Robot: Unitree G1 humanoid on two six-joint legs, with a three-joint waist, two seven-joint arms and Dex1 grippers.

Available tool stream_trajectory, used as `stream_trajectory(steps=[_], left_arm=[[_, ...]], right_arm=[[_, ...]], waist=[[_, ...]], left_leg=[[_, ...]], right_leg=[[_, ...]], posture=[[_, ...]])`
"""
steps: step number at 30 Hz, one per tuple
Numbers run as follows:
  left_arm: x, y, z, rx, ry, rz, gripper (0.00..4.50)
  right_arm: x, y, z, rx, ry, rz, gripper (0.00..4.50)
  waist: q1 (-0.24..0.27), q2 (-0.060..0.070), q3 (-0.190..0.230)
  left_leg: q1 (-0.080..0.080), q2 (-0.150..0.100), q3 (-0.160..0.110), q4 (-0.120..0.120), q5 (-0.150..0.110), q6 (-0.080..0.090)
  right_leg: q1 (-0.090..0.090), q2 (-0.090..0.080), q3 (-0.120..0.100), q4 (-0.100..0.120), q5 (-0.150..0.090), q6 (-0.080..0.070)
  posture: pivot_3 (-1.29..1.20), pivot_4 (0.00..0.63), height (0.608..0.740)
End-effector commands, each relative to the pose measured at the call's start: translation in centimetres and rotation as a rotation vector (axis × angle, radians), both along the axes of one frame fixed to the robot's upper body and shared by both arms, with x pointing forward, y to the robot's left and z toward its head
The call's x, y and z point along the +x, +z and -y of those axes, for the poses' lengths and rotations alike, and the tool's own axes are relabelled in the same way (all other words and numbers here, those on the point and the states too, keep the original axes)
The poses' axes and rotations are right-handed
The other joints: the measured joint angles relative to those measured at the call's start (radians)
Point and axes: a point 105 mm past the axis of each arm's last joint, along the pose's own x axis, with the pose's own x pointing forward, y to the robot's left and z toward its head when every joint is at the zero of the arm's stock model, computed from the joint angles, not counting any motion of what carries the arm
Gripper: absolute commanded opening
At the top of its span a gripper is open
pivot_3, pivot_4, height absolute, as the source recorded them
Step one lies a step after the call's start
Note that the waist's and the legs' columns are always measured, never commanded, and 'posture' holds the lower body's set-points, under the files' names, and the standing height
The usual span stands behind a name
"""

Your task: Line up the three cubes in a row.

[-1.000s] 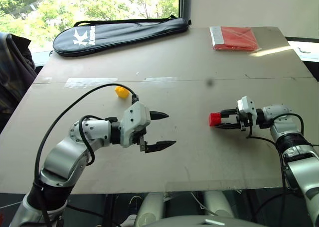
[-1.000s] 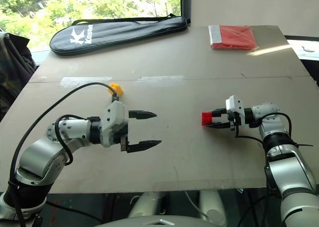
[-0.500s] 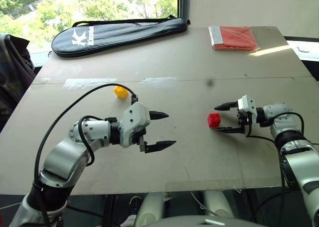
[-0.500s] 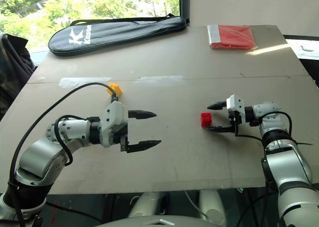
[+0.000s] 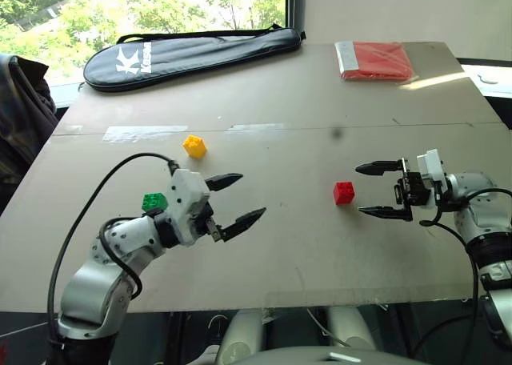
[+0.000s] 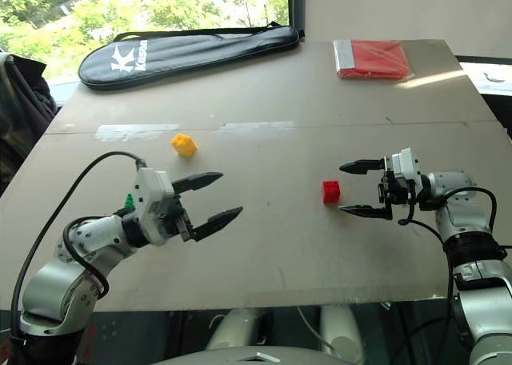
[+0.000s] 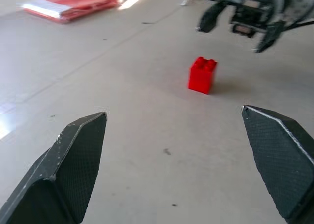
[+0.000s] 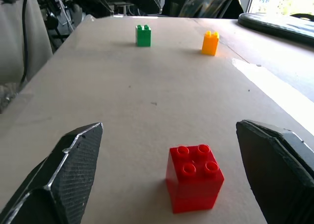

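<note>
While both grippers sit spread wide holding nothing, the small red plastic studded cube rests on the table just at 9 o'clock of the right gripper; yellow cube and green cube sit near the left gripper.

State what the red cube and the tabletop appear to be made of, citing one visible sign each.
Red cube: probably moulded plastic, glossy, with round studs on top. Tabletop: likely matt board, cardboard or fibreboard, flat beige with a taped seam across it; the look leaves this open.
</note>
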Motion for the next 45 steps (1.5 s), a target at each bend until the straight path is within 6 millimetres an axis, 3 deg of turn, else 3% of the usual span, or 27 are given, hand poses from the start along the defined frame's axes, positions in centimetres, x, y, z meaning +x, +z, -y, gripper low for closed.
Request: stream_trajectory(steps=[1,9,14,20,27,44,45], left_arm=[[-1.3,-0.7,-1.6,0.004,0.202,0.063,4.5],[-3.5,-4.4,-7.1,0.035,0.558,0.043,4.5],[-3.6,-5.8,-9.0,0.083,0.681,0.068,4.5],[-2.8,-6.5,-10.6,0.053,0.809,0.08,4.5],[-1.8,-7.2,-10.9,0.044,0.823,0.074,4.5],[2.8,-7.7,-9.9,-0.056,0.844,0.071,4.5],[2.9,-7.8,-10.0,-0.059,0.853,0.067,4.25]], right_arm=[[-0.7,1.7,0.0,0.066,-0.022,0.033,4.48],[-2.3,1.2,2.6,0.075,-0.1,0.001,4.48],[-3.3,1.4,4.5,0.097,-0.102,0.021,4.48],[-4.2,2.2,4.4,0.168,-0.085,0.01,4.48],[-4.8,2.0,4.1,0.187,-0.082,-0.001,4.48],[-4.9,1.7,4.4,0.161,-0.116,0.007,4.48],[-4.9,1.7,4.5,0.159,-0.118,0.006,4.49]], waist=[[0.001,0.0,0.0],[0.042,0.0,0.0],[0.045,0.0,-0.001],[0.045,0.0,-0.001],[0.045,0.0,-0.001],[0.045,0.0,-0.001],[0.045,0.0,-0.001]], left_leg=[[0.0,0.0,0.0,0.0,0.0,0.0],[0.003,0.0,-0.001,0.0,-0.003,0.004],[0.004,-0.001,0.001,0.001,-0.003,0.006],[0.004,0.001,0.0,0.001,-0.003,0.006],[0.004,0.0,0.001,0.001,-0.003,0.006],[0.004,0.0,0.0,0.001,-0.001,0.001],[0.004,0.0,0.0,0.001,-0.001,0.001]], right_leg=[[0.0,0.0,0.0,-0.001,0.0,0.0],[0.004,0.0,0.0,-0.001,0.0,-0.001],[0.006,0.0,-0.002,-0.002,0.0,0.0],[0.006,0.001,-0.003,-0.001,0.0,0.0],[0.006,0.0,-0.003,-0.001,0.0,0.0],[0.006,0.0,-0.004,-0.001,0.0,0.0],[0.006,0.0,-0.003,-0.001,0.0,0.0]], posture=[[0.0,0.15,0.692],[0.0,0.15,0.692],[0.0,0.15,0.692],[0.0,0.15,0.692],[0.0,0.15,0.692],[0.0,0.15,0.692],[0.0,0.15,0.692]])
